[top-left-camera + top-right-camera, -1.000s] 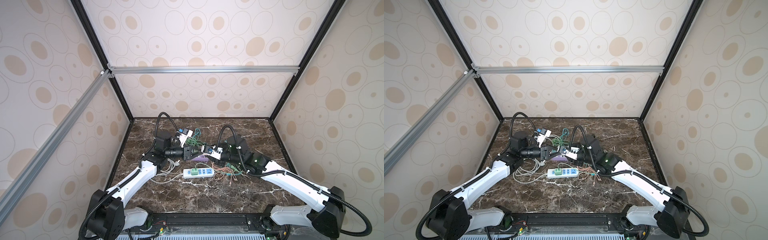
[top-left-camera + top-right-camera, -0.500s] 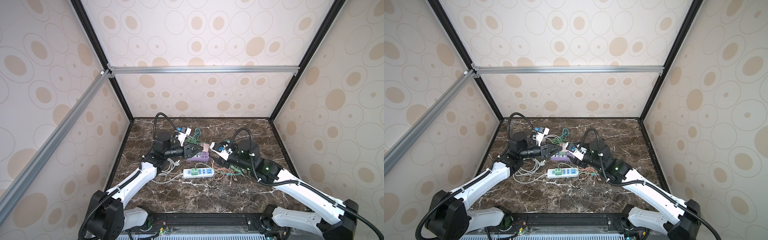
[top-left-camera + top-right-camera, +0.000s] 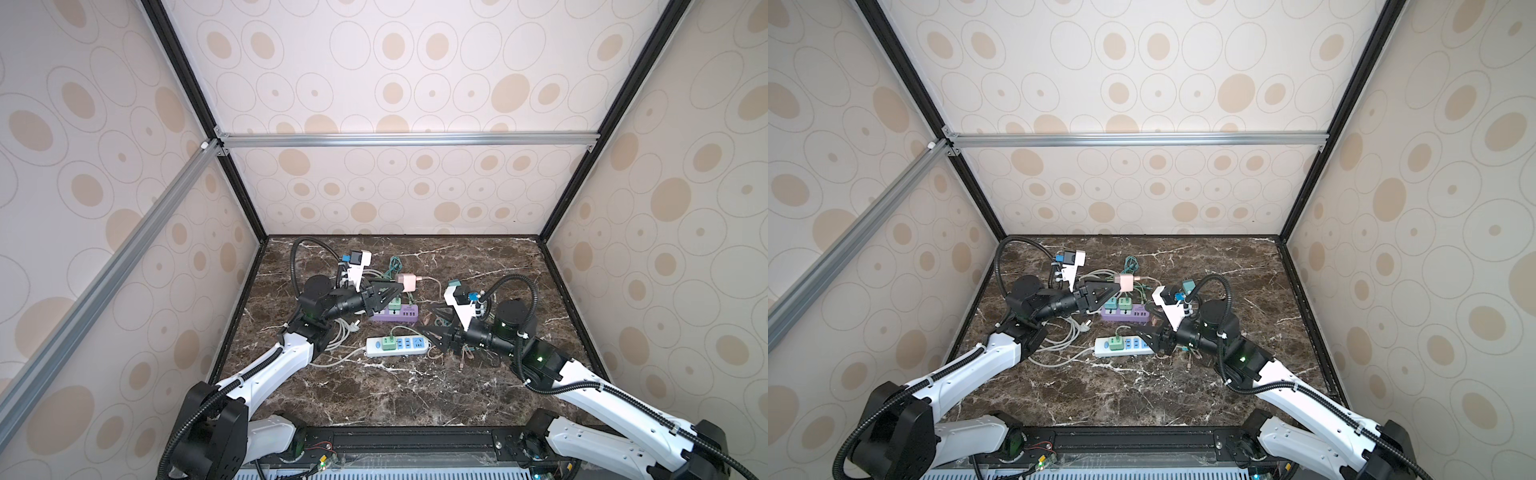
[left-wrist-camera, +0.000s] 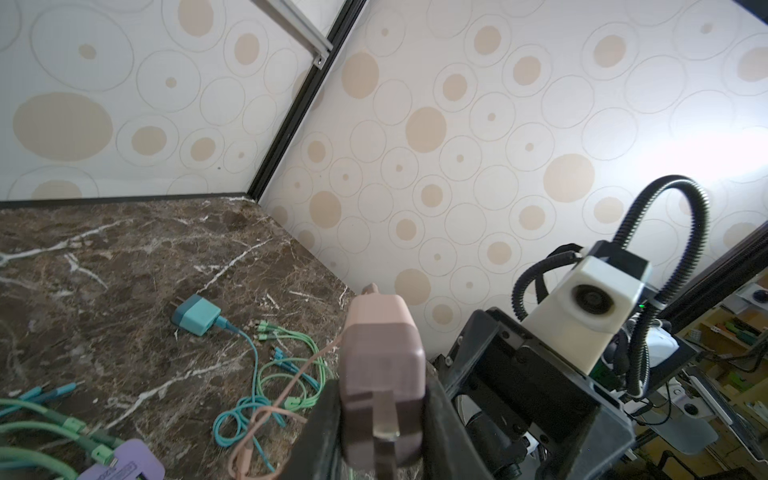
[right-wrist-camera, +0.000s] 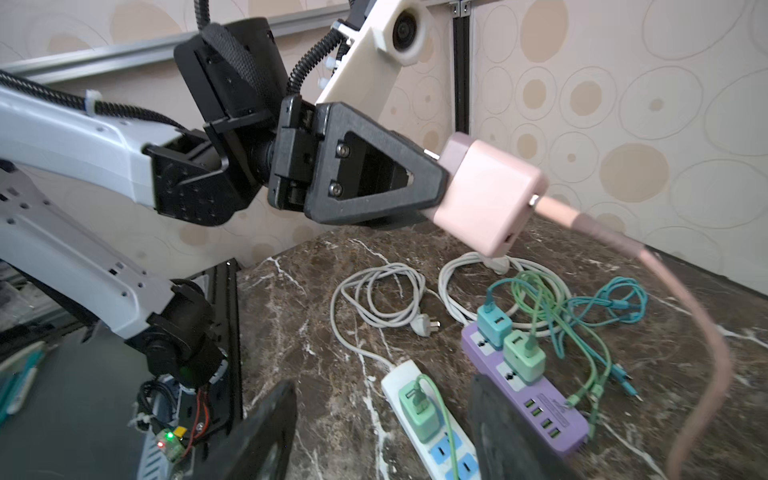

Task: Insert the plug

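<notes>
In both top views a pink plug was seen raised clear of the counter, near the middle of the frame. It was clamped between the left jaws, which were closed on its body near the pronged end. In the right wrist view the plug was shown with its prongs turned back toward the arm. A pink cable was seen hanging from its far face. In the left wrist view the plug was seen end-on, prongs toward the camera.

Directly below it in the frame, a purple power strip was laid flat, with a teal charger and a green charger plugged in. Lower still, a white power strip was laid across the centre, with another green charger seated near its left end.

The right jaws were spread wide and nothing was held in them. They were placed just beside the right end of the white strip, lower right of centre.

A loose teal charger was seen lying on the counter, well apart from both strips.
</notes>
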Action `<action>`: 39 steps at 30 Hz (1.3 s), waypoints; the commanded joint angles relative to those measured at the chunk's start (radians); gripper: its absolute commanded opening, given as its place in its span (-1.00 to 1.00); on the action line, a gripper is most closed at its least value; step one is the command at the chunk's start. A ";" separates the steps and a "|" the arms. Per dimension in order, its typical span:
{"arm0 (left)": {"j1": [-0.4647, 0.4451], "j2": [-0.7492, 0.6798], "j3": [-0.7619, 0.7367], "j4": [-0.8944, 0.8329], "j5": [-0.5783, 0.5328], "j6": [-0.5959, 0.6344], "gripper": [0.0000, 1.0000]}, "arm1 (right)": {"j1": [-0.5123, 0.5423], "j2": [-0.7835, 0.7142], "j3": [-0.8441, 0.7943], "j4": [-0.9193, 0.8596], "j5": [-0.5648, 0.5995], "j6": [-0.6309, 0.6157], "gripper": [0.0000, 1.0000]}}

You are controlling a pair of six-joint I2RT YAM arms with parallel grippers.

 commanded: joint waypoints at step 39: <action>-0.002 -0.054 -0.080 0.541 0.123 -0.189 -1.00 | -0.104 0.335 0.193 0.716 -0.437 0.396 -0.06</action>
